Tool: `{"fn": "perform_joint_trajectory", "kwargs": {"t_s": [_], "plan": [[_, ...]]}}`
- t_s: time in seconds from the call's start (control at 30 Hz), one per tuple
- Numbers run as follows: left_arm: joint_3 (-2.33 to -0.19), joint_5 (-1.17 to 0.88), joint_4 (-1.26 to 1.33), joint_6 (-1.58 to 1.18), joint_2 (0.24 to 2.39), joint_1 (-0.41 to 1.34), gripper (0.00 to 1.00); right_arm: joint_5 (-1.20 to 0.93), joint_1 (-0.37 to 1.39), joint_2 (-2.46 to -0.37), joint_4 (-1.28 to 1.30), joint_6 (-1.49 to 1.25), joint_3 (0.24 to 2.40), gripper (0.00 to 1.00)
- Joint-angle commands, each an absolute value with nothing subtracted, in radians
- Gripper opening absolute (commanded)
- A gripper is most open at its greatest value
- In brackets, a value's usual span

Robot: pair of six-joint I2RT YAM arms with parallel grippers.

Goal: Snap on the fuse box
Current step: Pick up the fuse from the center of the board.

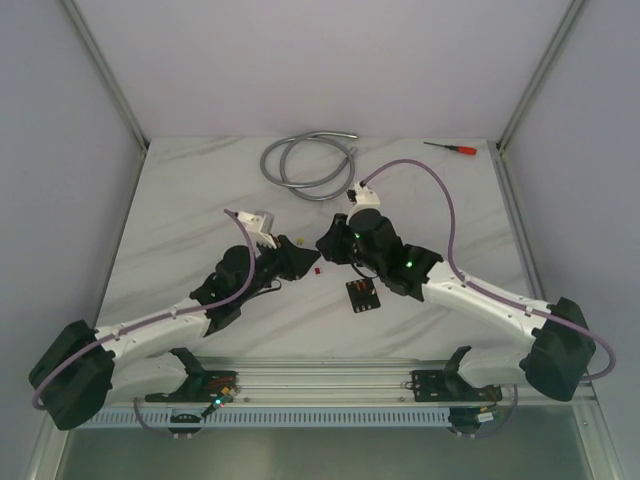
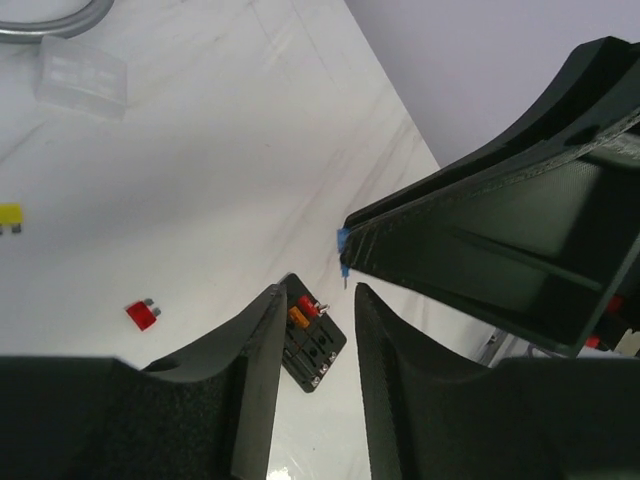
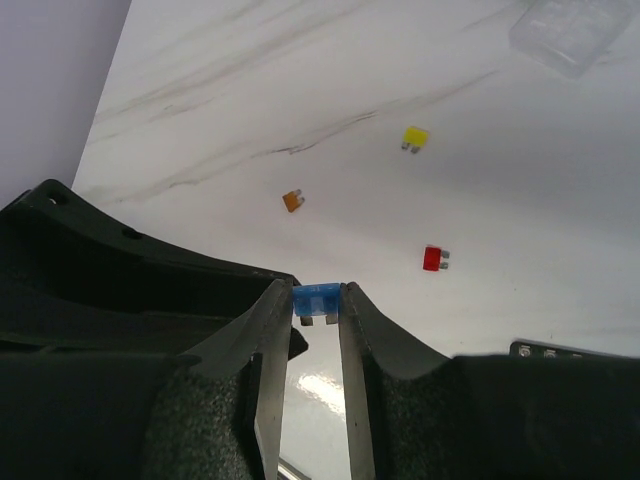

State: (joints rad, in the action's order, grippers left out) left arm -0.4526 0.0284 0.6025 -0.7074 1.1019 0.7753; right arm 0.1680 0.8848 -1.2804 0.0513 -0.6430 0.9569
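Well, right gripper (image 3: 316,312) pinches a blue fuse (image 3: 317,298).

Red fuse (image 1: 316,269) near fuse box (image 1: 362,296)

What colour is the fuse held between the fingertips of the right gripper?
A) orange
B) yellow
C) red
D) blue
D: the right wrist view shows the right gripper pinching a blue fuse, while the red fuse, yellow fuse and orange fuse lie loose on the table.
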Motion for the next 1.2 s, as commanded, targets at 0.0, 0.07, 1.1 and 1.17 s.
{"fn": "perform_joint_trajectory", "kwargs": {"t_s": [0.0, 0.07, 1.1, 1.17], "plan": [[-0.505, 0.048, 0.671, -0.662, 1.134, 0.790, 0.41, 0.177, 0.892, -1.260, -0.001, -0.676, 0.931, 0.23], [-0.508, 0.048, 0.686, -0.661, 1.143, 0.790, 0.39, 0.176, 0.894, -1.260, -0.003, -0.681, 0.927, 0.23], [-0.588, -0.097, 0.530, -0.463, 1.139, 0.750, 0.00, -0.060, 0.798, -1.118, 0.003, -0.403, 0.929, 0.51], [-0.609, -0.174, 0.496, -0.421, 1.131, 0.733, 0.00, -0.175, 0.747, -1.089, 0.022, -0.319, 0.937, 0.52]]}}
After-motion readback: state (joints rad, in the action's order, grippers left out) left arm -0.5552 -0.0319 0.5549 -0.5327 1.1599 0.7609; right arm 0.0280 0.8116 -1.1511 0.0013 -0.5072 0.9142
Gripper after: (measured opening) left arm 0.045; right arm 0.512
